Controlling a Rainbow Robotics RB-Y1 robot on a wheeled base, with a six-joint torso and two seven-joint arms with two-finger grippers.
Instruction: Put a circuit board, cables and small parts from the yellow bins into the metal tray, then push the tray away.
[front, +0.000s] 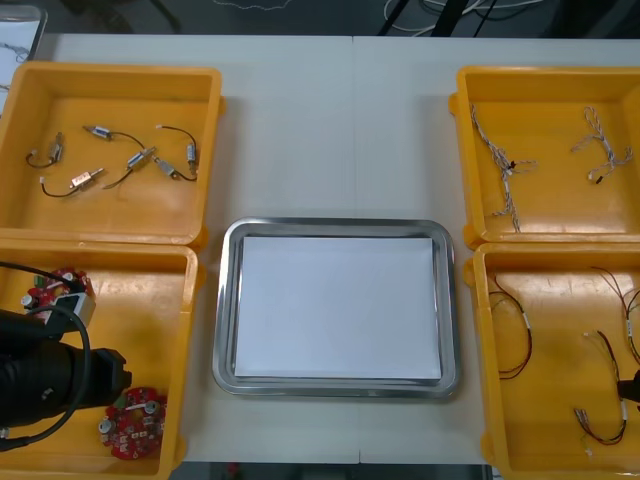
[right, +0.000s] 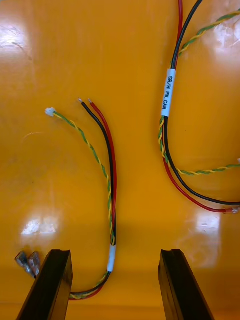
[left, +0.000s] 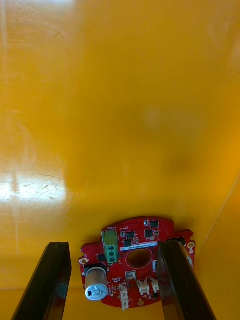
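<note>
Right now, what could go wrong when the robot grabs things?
The open left gripper straddles a red circuit board close to the wall of its yellow bin; a finger might scrape it or tip the board. The open right gripper hangs over a thin red, black and yellow-green cable, which may slip between the fingers.

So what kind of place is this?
Probably an electronics kitting bench: yellow bins sorted with round red circuit boards, cables and small metal parts, flanking a metal tray on a light table.

The bins (front: 110, 72) are yellow; the metal tray (front: 228, 300) is silver, white inside; the circuit board (left: 145, 240) is red; cables (right: 112, 200) red, black, twisted yellow-green
</note>
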